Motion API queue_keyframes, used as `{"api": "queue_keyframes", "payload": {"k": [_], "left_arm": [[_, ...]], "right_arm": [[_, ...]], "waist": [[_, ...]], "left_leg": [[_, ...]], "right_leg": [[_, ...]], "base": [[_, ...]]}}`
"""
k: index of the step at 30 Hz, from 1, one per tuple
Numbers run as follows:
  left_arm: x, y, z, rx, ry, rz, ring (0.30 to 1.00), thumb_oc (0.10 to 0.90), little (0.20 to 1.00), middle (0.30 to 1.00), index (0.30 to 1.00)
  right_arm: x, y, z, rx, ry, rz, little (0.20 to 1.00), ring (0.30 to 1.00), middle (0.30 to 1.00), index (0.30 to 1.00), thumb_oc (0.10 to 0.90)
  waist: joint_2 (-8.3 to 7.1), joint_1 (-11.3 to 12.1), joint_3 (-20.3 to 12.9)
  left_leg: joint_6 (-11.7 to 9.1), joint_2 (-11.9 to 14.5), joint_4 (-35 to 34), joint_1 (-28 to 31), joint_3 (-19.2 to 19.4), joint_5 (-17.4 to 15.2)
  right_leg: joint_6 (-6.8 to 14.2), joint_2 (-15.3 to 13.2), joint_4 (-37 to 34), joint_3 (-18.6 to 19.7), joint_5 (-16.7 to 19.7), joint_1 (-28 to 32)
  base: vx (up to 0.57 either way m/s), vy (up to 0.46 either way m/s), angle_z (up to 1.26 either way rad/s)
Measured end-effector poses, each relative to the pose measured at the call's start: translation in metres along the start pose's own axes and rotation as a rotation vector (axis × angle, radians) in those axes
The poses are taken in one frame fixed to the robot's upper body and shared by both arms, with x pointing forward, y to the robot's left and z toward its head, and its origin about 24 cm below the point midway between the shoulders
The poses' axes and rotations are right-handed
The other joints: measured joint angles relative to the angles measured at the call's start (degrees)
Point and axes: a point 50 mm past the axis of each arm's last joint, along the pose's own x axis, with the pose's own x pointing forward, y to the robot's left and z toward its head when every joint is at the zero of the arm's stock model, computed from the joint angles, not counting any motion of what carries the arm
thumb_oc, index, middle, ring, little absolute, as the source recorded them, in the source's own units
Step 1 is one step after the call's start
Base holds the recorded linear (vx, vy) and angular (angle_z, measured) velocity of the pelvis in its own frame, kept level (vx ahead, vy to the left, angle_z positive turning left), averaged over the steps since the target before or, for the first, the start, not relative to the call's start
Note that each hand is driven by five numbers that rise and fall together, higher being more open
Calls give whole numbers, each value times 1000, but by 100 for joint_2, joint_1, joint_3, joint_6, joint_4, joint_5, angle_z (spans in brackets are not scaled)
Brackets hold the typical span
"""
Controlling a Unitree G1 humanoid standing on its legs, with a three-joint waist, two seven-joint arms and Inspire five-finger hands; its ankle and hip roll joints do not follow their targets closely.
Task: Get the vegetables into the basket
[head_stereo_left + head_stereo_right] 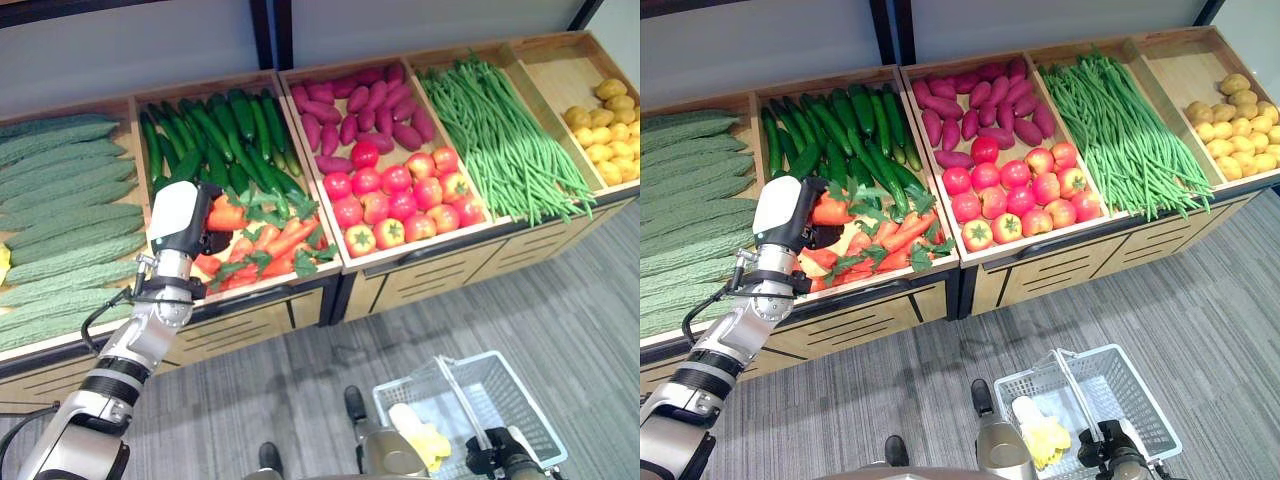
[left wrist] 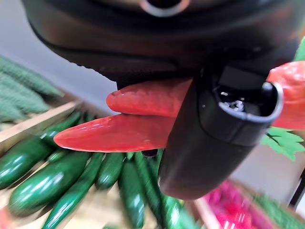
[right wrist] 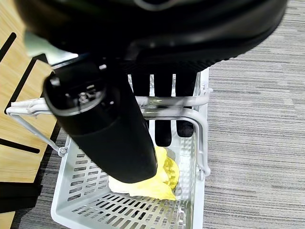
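The left hand (image 1: 192, 222) is raised over the carrot compartment of the wooden display shelf (image 1: 300, 275), its fingers and thumb curled round carrots (image 2: 128, 117); the left wrist view shows two orange-red roots pinched together under the thumb, their tapered tips pointing away from the palm towards the cucumbers (image 1: 215, 135) at the back of the same bin. The held carrots lie roughly level, long axis running outward from the hand, green tops sticking out to the right. The rest of the carrot pile (image 1: 270, 250) lies just below and beside the hand. The white basket (image 1: 470, 405) hangs low on the robot's right, well apart from the left hand, with a yellow vegetable (image 3: 157, 179) already on its floor. The right hand (image 3: 164, 102) has its fingers hooked round the basket's handle (image 3: 190, 107). By my reading, the coming move turns on carrying the carrots down and across to the right, and turning their long axis to fit the basket's opening beside the handle.
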Motion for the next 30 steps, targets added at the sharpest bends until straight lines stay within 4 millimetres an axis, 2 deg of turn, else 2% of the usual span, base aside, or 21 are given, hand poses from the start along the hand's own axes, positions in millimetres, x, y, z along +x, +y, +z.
{"api": "queue_keyframes", "payload": {"k": [3, 6, 12, 18, 20, 22, 24, 25, 26, 27, 28, 29, 30], "left_arm": [[-5, -4, 10, -84, -38, 6, 300, 400, 300, 300, 300], [-17, -6, 9, -124, -22, -23, 300, 400, 300, 300, 300], [-31, -7, 1, -90, -12, -134, 300, 400, 300, 300, 300], [-33, -11, 2, -72, -28, -190, 300, 400, 300, 300, 300], [-34, -17, 5, -72, -38, -222, 300, 400, 300, 300, 300], [-37, -27, 8, -79, -49, -264, 300, 400, 300, 300, 300], [-41, -38, 15, -88, -85, -333, 300, 400, 300, 300, 300], [-40, -40, 16, -94, -89, -334, 300, 400, 300, 300, 300], [-34, -39, 16, -81, -92, -325, 300, 400, 300, 300, 300], [-29, -36, 14, -57, -93, -329, 300, 400, 300, 300, 300], [-24, -31, 14, -46, -104, -315, 300, 400, 300, 300, 300], [-22, -37, 20, -80, -109, -305, 300, 400, 300, 300, 300], [-30, -38, 16, -76, -99, -329, 300, 400, 300, 300, 300]], "right_arm": [[-1, 1, -4, -2, 16, 3, 300, 300, 300, 300, 400], [-1, 2, -4, 6, 19, 3, 300, 300, 300, 300, 400], [-2, 3, -7, 8, 30, 6, 300, 300, 300, 300, 400], [-3, 3, -10, 14, 37, 6, 300, 300, 300, 300, 400], [-2, 1, -10, 19, 35, 0, 300, 300, 300, 300, 400], [-1, -2, -7, 37, 22, -12, 300, 300, 300, 300, 400], [-1, -3, -4, 49, 11, -23, 300, 300, 300, 300, 400], [-1, 2, 4, 63, -23, -21, 300, 300, 300, 300, 400], [1, 5, 19, 80, -70, -25, 300, 300, 300, 300, 400], [2, 13, 28, 83, -89, 3, 300, 300, 300, 300, 400], [1, 23, 34, 90, -102, 28, 300, 300, 300, 300, 400], [3, 17, 36, 84, -98, 12, 300, 300, 300, 300, 400], [6, 5, 30, 79, -54, -17, 300, 300, 300, 300, 400]], "waist": [[-10, 37, -6], [-12, 20, -9], [-18, 42, -21], [-25, 54, -72], [-27, 45, -72], [-42, 17, -65], [-176, -139, -6], [-315, -228, 53], [-430, -269, 121], [-609, -359, 174], [-712, -243, 222], [-438, -162, 351], [-1, -48, 451]], "left_leg": [[1, -3, 1, 25, -56, 1], [6, -22, -1, 55, -92, -2], [10, -30, 0, 55, -100, -2], [21, -80, 31, 85, -92, -6], [68, -185, 31, 82, -77, -11], [183, -275, 77, 49, 23, -70], [383, -581, 56, 49, 172, -86], [557, -791, 201, -82, 355, -189], [727, -918, 369, -202, 451, -301], [877, -1010, 554, -261, 802, -362], [1030, -896, 905, -468, 1306, -532], [1081, -669, 937, -548, 1543, -544], [1049, -289, 842, -488, 1942, -464]], "right_leg": [[-22, -14, 0, -45, 16, 54], [21, -38, -3, -49, -41, 88], [15, -46, -2, -54, -33, 93], [4, -75, 5, -24, 8, 112], [35, -126, 5, 61, 55, 87], [139, -220, 186, 172, 24, -69], [309, -376, 382, 421, 20, -261], [534, -433, 422, 701, 318, -497], [791, -474, 316, 805, 738, -693], [369, -504, 66, 363, 1128, -695], [313, -556, 142, -1047, 630, -875], [-305, -771, 1012, -2290, -132, -1240], [53, -1052, 2465, -3108, -575, -1332]], "base": [[3, 16, 8], [3, 7, 2], [1, 5, 0], [-45, 66, -2], [-86, 147, -11], [-108, 156, -22], [-170, 228, -49], [-274, 298, -131], [-272, 241, -160], [-200, 242, -196], [-136, 174, -180], [-118, 133, -202], [-209, 115, -176]]}}
